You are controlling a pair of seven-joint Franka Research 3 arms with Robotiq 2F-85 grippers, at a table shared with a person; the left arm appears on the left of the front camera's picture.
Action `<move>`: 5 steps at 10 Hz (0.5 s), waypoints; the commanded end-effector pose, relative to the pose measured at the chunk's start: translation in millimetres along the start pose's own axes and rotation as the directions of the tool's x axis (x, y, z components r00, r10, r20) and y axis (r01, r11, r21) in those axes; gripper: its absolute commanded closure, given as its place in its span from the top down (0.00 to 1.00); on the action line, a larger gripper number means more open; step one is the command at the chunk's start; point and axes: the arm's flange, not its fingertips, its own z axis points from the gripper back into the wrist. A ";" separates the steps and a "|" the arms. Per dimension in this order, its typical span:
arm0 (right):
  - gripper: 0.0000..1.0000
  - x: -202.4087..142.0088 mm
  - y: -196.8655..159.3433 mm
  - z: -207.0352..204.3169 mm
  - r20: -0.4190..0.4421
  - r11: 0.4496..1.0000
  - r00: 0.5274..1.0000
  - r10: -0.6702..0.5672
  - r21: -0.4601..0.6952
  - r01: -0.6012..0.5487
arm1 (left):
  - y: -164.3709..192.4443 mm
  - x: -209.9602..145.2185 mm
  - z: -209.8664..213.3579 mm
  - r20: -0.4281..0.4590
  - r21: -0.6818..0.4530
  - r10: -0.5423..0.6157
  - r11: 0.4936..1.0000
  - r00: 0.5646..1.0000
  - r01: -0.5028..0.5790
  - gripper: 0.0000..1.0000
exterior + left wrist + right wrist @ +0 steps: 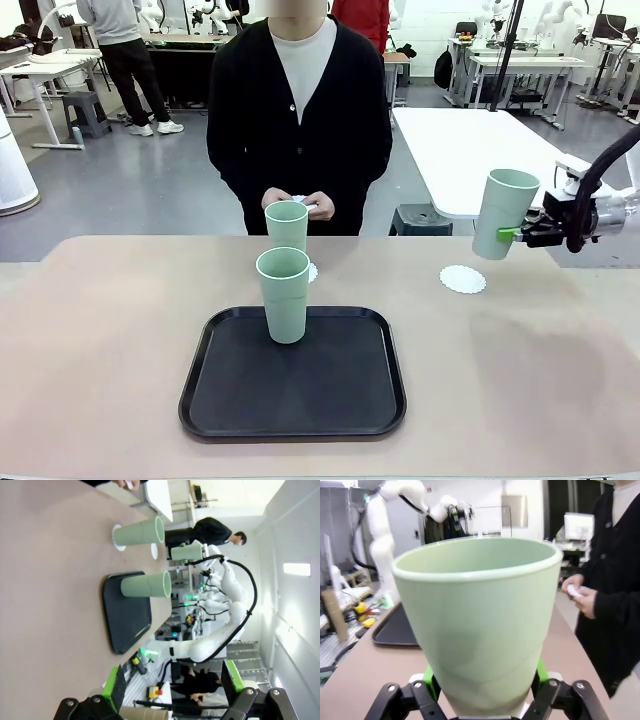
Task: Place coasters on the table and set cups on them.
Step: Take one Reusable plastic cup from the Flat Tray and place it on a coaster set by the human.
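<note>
Tray [230,400], black with rounded corners, lies in the middle of the worktop [100,340], toward the robot's edge. One mint-green cup, the tray cup [284,295], stands upright on the tray's far half. Just past the tray's far edge a second, the far cup [286,225], stands upright on a covered coaster [312,272], whose scalloped rim peeks out at its right side. Beyond the tray's far right corner a bare coaster [462,279] lies flat on the worktop.

The right arm comes in level from the right of the tray, its wrist horizontal and the right claw [510,235] pointing sideways toward the tray. Its green pads are clamped on the lower wall of the held cup [505,212], which hangs clear of the worktop, mouth up and leaning slightly, above the bare coaster and a little to its right.

The left claw [173,682] stands well back from the tray, fingers spread wide with nothing between them.

The person stands beyond the tray's far edge, both hands [300,205] together at the waist around something small and white.
</note>
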 end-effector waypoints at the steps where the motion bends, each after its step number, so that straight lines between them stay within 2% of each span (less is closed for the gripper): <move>1: 0.82 -5.6 -11.4 -9.9 -0.033 1.000 0.999 0.000 -0.023 -0.001 | -1.6 0.0 1.1 0.008 -0.007 -0.004 1.000 1.000 0.004 1.00; 5: 0.82 -23.1 -18.6 -24.3 -0.024 0.999 0.999 -0.029 -0.036 0.028 | -1.6 0.0 1.1 0.008 -0.007 -0.004 1.000 1.000 0.004 1.00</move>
